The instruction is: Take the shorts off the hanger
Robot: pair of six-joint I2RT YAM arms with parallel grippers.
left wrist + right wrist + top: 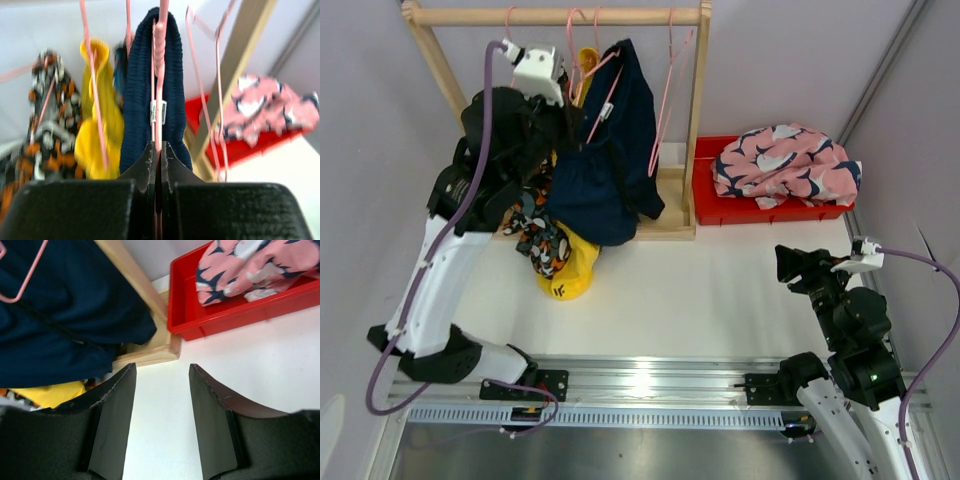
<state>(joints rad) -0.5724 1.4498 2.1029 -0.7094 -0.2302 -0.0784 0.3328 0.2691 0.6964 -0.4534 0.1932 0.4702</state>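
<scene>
The navy shorts point(605, 165) hang from a pink hanger point(605, 95) on the wooden rack point(560, 16). My left gripper point(570, 92) is high at the rod, shut on that hanger's wire point(160, 100), with the navy shorts point(142, 100) just beyond its tips point(160, 146). Yellow shorts point(570, 268) and camouflage shorts point(540, 238) hang low to the left of the navy pair. Pink shorts point(782, 163) lie in the red bin point(770, 212). My right gripper point(787, 263) stands open well above the table, with nothing between its fingers point(112, 405).
An empty pink hanger point(670, 90) hangs at the rack's right end. The rack's wooden base point(150, 352) and right post point(698, 110) stand between the hanging shorts and the red bin point(220, 317). White table point(700, 290) lies in front.
</scene>
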